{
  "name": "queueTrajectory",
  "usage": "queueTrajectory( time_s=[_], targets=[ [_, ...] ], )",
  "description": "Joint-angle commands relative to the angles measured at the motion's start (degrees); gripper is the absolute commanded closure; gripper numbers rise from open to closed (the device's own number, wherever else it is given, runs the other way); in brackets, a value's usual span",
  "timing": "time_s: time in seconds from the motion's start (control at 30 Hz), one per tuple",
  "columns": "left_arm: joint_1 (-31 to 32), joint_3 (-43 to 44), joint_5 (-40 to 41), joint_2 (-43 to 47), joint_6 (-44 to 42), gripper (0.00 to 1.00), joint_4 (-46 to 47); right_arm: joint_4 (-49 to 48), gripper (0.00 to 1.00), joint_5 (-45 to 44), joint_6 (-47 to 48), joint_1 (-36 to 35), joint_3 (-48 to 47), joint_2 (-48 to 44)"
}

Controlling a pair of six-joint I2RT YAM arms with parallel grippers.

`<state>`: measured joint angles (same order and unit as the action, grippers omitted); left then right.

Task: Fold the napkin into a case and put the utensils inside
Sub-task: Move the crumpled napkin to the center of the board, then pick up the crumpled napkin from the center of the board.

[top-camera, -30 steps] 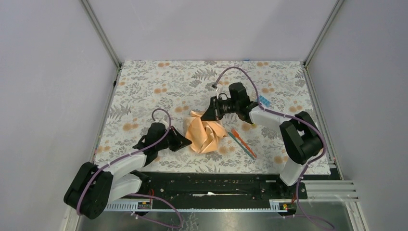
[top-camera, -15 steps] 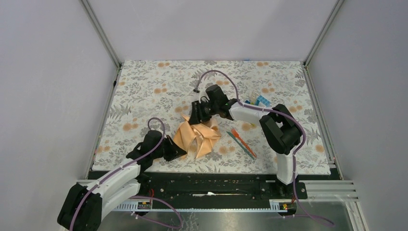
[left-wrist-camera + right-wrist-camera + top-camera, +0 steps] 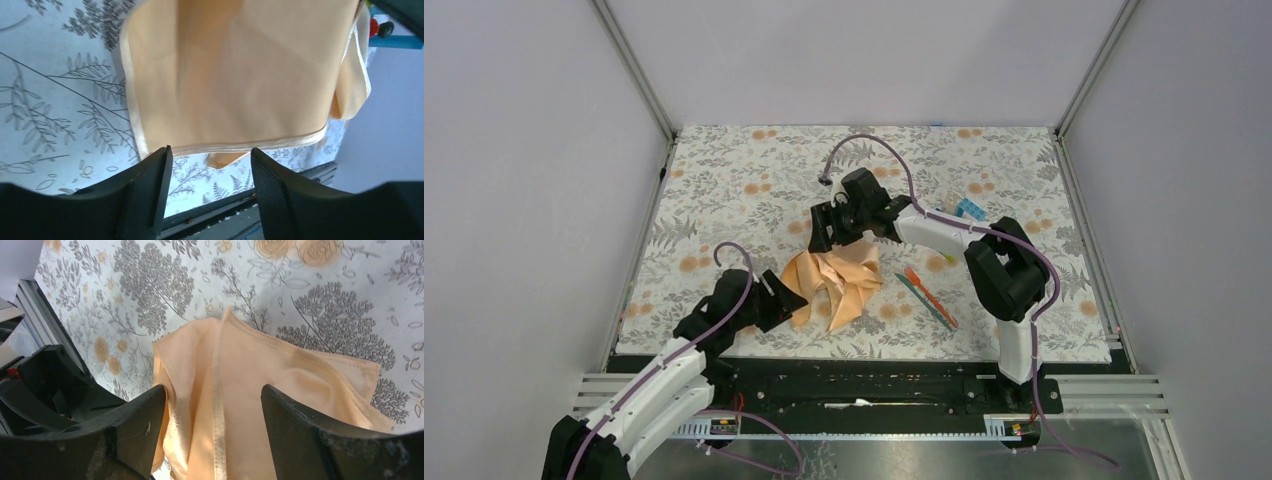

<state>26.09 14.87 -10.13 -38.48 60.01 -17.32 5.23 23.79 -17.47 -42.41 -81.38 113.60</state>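
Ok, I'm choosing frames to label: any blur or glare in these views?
Top view: sharp, evenly lit, no glare on the napkin. Left wrist view: napkin fills the frame, fingers in shadow. Right wrist view: crisp mat, faint sheen on the hem.

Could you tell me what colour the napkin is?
The napkin is peach-orange, with a shiny hem; the left wrist view shows it best.
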Motion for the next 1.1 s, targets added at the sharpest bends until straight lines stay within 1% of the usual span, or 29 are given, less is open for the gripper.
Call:
queueTrajectory(
  time_s=[0.0, 0.07, 0.13, 0.17, 0.33, 0.4, 0.47, 0.5, 0.57, 0.7, 0.8, 0.87, 0.9, 0.97, 1.0, 1.07],
  targets=[
    [0.19, 3.16, 4.72, 1.4, -1.29, 0.29, -3.3, 1.2, 0.23, -4.4, 1.05, -1.03, -4.18, 1.34],
    [0.15, 3.61, 4.44, 0.34, -2.21, 0.18, -2.79, 1.35, 0.23, -4.18, 0.4, -1.03, -5.29, 2.21],
    [0.19, 4.35, 2.62, -2.02, -3.47, 0.03, -0.9, 2.01, 0.24, -3.87, -0.13, -1.09, -5.51, 2.16],
    [0.19, 4.76, 1.26, -3.49, -4.13, 0.01, 0.59, 1.94, 0.24, -3.76, -0.25, -1.09, -4.81, 1.44],
    [0.19, 6.93, -3.4, -10.79, -6.82, 0.02, 6.53, 5.55, 0.23, -5.04, -1.9, -1.34, -1.2, -5.13],
    [0.24, 7.22, -5.41, -11.9, -6.86, 0.03, 9.26, 9.19, 0.22, -8.08, -2.06, -1.54, -0.48, -8.04],
    [0.36, 7.07, -6.64, -11.93, -6.71, 0.02, 12.01, 12.46, 0.18, -11.03, -1.47, -1.53, 0.67, -10.59],
    [0.37, 7.06, -6.81, -11.95, -6.77, 0.01, 12.41, 13.07, 0.16, -11.88, -0.89, -1.53, 1.32, -11.57],
    [0.45, 7.02, -6.77, -12.11, -6.76, 0.01, 12.57, 13.44, 0.16, -11.42, 1.35, -1.63, 1.93, -12.16],
    [0.46, 7.24, -7.31, -12.71, -6.86, 0.01, 12.57, 12.31, 0.21, -9.54, 5.47, -3.52, 3.63, -12.87],
    [0.6, 8.46, -7.58, -12.8, -7.25, 0.01, 12.58, 12.09, 0.22, -11.84, 8.14, -6.3, 4.8, -13.18],
    [0.59, 9.19, -6.25, -13.7, -7.7, 0.02, 12.23, 12.08, 0.21, -15.64, 8.59, -7.53, 5.55, -12.86],
    [0.63, 9.78, -5.22, -14.8, -7.84, 0.05, 11.4, 12.08, 0.21, -17.92, 8.55, -7.87, 6.0, -12.7],
    [0.63, 11.45, -2.83, -17.57, -8.69, 0.16, 8.85, 12.08, 0.21, -22.9, 8.0, -8.45, 7.03, -12.56],
    [0.63, 12.4, -1.15, -18.8, -9.22, 0.22, 6.95, 12.04, 0.21, -26.88, 7.34, -8.68, 7.63, -12.64],
    [0.88, 13.79, 5.07, -19.84, -9.99, 0.37, 2.28, 11.04, 0.27, -33.85, 6.14, -8.91, 9.34, -13.46]
  ],
)
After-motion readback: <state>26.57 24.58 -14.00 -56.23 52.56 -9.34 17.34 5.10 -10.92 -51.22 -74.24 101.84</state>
